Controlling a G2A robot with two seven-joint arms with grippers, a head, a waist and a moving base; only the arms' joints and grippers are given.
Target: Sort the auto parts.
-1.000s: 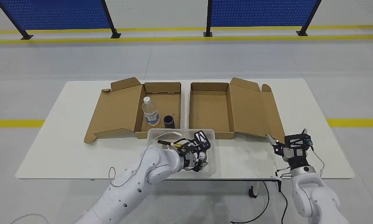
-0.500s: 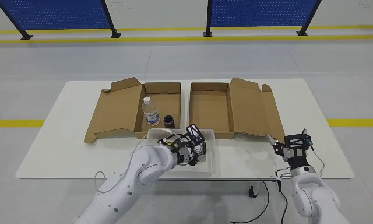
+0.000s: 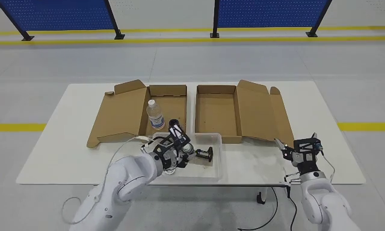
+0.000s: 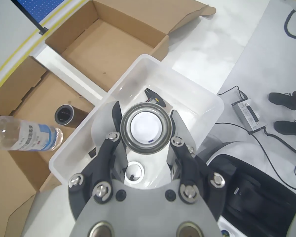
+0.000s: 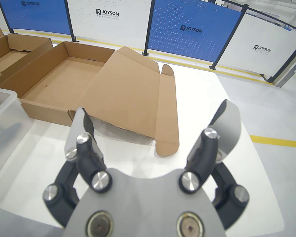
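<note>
My left gripper (image 4: 146,124) is shut on a round metal bearing ring (image 4: 146,131), held above the clear plastic bin (image 4: 207,94). In the top view the left gripper (image 3: 178,145) hangs over the bin's left part (image 3: 215,136). A black part (image 3: 204,153) lies in the bin, and a small silver ring (image 4: 134,171) sits on its floor under my gripper. A dark cylinder (image 3: 174,124) and a water bottle (image 3: 155,114) stand in the left cardboard box (image 3: 123,110). My right gripper (image 5: 154,122) stands open above the table's right front corner, nothing between its fingers.
The right cardboard box (image 3: 216,110) lies open with its lid (image 3: 258,113) flat toward the right. Bare table (image 3: 60,147) stretches to the left of the boxes. Cables and a power brick (image 4: 248,114) lie on the floor off the table's front.
My left gripper has risen out of the bin with the bearing ring and moved left and toward the left box. The right arm has kept still.
</note>
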